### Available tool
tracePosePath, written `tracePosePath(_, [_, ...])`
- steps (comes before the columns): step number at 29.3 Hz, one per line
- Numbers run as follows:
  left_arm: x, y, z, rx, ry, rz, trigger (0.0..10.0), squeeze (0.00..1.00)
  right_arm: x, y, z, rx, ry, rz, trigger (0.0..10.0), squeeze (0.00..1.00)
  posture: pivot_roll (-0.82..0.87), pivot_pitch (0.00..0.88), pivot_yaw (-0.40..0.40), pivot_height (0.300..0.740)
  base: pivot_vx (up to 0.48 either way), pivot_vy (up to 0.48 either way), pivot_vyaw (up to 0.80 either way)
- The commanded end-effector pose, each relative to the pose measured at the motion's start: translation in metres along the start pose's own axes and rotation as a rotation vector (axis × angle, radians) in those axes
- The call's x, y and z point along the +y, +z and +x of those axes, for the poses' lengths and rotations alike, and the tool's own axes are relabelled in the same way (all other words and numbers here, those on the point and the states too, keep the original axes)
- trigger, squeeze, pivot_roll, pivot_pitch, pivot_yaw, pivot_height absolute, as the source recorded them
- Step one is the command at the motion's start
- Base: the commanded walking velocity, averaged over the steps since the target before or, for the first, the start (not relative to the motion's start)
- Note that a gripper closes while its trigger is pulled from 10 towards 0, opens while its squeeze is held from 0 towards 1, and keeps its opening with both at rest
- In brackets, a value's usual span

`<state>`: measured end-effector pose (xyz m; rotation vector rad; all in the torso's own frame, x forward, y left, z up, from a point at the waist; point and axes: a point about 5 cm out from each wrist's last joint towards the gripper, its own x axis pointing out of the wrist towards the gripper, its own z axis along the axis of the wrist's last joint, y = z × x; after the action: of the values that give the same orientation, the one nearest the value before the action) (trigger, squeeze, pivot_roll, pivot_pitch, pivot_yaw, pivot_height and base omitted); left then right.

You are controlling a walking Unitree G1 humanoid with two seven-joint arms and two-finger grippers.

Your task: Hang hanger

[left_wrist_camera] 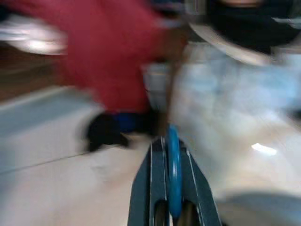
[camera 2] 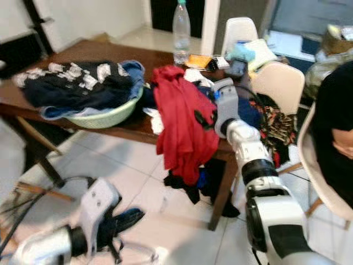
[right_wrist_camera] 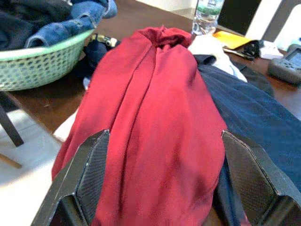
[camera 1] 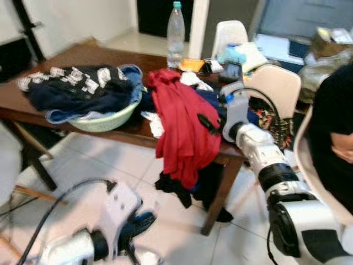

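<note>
A red garment (camera 1: 179,127) is draped over the front edge of the brown table (camera 1: 83,55) and hangs toward the floor. My right gripper (right_wrist_camera: 164,134) is open, with one black finger on each side of the red cloth; from the head it is seen at the garment's right side (camera 1: 208,122). My left gripper (camera 1: 137,223) is low over the tiled floor at the lower left. In the blurred left wrist view it is shut on a thin blue hanger (left_wrist_camera: 174,165) that stands between its fingers (left_wrist_camera: 148,188).
A green basket (camera 1: 105,118) heaped with dark clothes stands on the table's left part. A water bottle (camera 1: 175,33) and small items lie at the back. Dark blue clothes (right_wrist_camera: 254,117) lie beside the red garment. White chairs (camera 1: 278,83) and a seated person (camera 1: 336,127) are at the right.
</note>
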<state>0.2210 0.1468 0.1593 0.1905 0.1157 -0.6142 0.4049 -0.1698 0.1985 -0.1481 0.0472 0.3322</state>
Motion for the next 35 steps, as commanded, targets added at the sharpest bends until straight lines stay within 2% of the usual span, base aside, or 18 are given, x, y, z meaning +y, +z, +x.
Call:
tracePosePath(1, [0.013,-0.006,-0.001,0.029,0.101,0.005,10.0,0.00,-0.005,-0.007,-0.004,0.022,-0.022,0.015,10.0,0.00,0.22,0.092,-0.089,0.740,0.000,0.000,0.00])
tracePosePath(3, [0.024,-0.005,0.002,0.028,0.177,0.026,10.0,0.00,-0.005,-0.009,-0.005,0.025,-0.024,0.019,10.0,0.00,0.22,0.091,-0.089,0.740,0.000,0.000,0.00])
tracePosePath(4, [0.039,-0.003,0.005,0.038,0.285,0.092,10.0,0.00,-0.005,-0.013,-0.007,0.031,-0.019,0.018,10.0,0.00,0.21,0.088,-0.088,0.740,0.000,0.000,0.00])
tracePosePath(5, [0.039,-0.003,0.005,0.038,0.285,0.092,10.0,0.00,-0.005,-0.013,-0.007,0.031,-0.019,0.018,10.0,0.00,0.21,0.088,-0.088,0.740,0.000,0.000,0.00])
tracePosePath(6, [0.053,0.001,0.006,0.045,0.381,0.173,10.0,0.00,-0.005,-0.016,-0.009,0.036,-0.015,0.018,10.0,0.00,0.21,0.085,-0.086,0.740,0.000,0.000,0.00])
tracePosePath(8, [0.063,0.006,0.008,0.036,0.459,0.230,10.0,0.00,-0.006,-0.019,-0.011,0.041,-0.009,0.017,10.0,0.00,0.21,0.085,-0.086,0.740,0.000,0.000,0.00])
tracePosePath(13, [0.072,0.016,0.012,-0.006,0.528,0.292,10.0,0.00,-0.007,-0.022,-0.013,0.046,-0.006,0.013,10.0,0.00,0.20,0.080,-0.084,0.740,0.000,0.000,0.00])
tracePosePath(16, [0.069,0.027,0.030,-0.121,0.508,0.165,10.0,0.00,-0.004,-0.025,-0.014,0.047,-0.007,0.011,10.0,0.00,0.20,0.078,-0.089,0.740,0.000,0.000,0.00])
tracePosePath(20, [0.062,0.031,0.039,-0.184,0.463,0.060,10.0,0.00,0.000,-0.025,-0.013,0.033,-0.008,0.025,10.0,0.00,0.20,0.078,-0.089,0.740,0.000,0.000,0.00])
tracePosePath(22, [0.048,0.037,0.053,-0.281,0.359,-0.153,10.0,0.00,0.003,-0.019,-0.012,-0.036,-0.036,0.083,10.0,0.00,0.20,0.080,-0.104,0.740,0.000,0.000,0.00])
tracePosePath(23, [0.048,0.037,0.053,-0.281,0.359,-0.153,10.0,0.00,0.003,-0.019,-0.012,-0.036,-0.036,0.083,10.0,0.00,0.20,0.080,-0.104,0.740,0.000,0.000,0.00])
tracePosePath(24, [0.036,0.041,0.062,-0.331,0.273,-0.267,10.0,0.00,0.003,-0.013,-0.011,-0.085,-0.061,0.121,10.0,0.00,0.20,0.078,-0.103,0.740,0.000,0.000,0.00])
tracePosePath(25, [0.036,0.041,0.062,-0.331,0.273,-0.267,10.0,0.00,0.003,-0.013,-0.011,-0.085,-0.061,0.121,10.0,0.00,0.20,0.078,-0.103,0.740,0.000,0.000,0.00])
tracePosePath(27, [0.013,0.050,0.073,-0.403,0.088,-0.436,10.0,0.00,-0.003,0.000,-0.013,-0.177,-0.130,0.155,10.0,0.00,0.20,0.079,-0.102,0.740,0.000,0.000,0.00])
tracePosePath(31, [0.006,0.052,0.075,-0.418,0.028,-0.473,10.0,0.00,-0.011,0.005,-0.015,-0.196,-0.182,0.138,10.0,0.00,0.19,0.079,-0.101,0.740,0.000,0.000,0.00])
tracePosePath(32, [0.006,0.053,0.079,-0.422,0.027,-0.473,10.0,0.00,-0.027,0.013,-0.021,-0.226,-0.269,0.124,10.0,0.00,0.19,0.079,-0.102,0.740,0.000,0.000,0.00])
tracePosePath(33, [0.006,0.053,0.079,-0.422,0.027,-0.473,10.0,0.00,-0.027,0.013,-0.021,-0.226,-0.269,0.124,10.0,0.00,0.19,0.079,-0.102,0.740,0.000,0.000,0.00])
tracePosePath(35, [0.027,0.046,0.084,-0.377,0.225,-0.390,10.0,0.00,-0.041,0.025,-0.028,-0.270,-0.324,0.151,10.0,0.00,0.18,0.078,-0.102,0.740,0.000,0.000,0.00])
